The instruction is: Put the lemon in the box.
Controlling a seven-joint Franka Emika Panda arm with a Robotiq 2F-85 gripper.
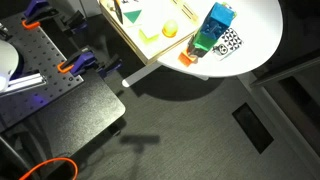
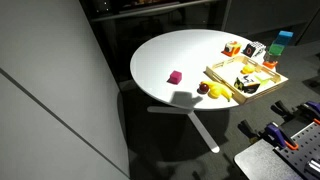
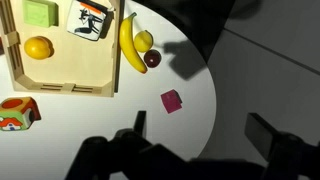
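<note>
The light-wood box [image 3: 60, 82] lies on the round white table at the upper left of the wrist view. It shows in both exterior views [image 1: 135, 40] [image 2: 262, 90]. An orange [image 3: 38, 47] [image 1: 170, 30] lies inside the box near one rim. A green block [image 3: 40, 12] and a printed block [image 3: 90, 20] also lie in it. My gripper [image 3: 205, 135] is open and empty. It hangs over the table's edge, higher than a pink cube [image 3: 172, 101] and well apart from the box. The gripper does not show in the exterior views.
Just outside the box lie a banana [image 3: 128, 45] [image 2: 218, 93], a small yellow fruit [image 3: 145, 40] and a dark red fruit [image 3: 152, 58]. An orange block [image 3: 15, 112] sits near the box. A tall blue-and-green carton [image 1: 213, 30] stands by the table's rim. Dark floor lies beyond.
</note>
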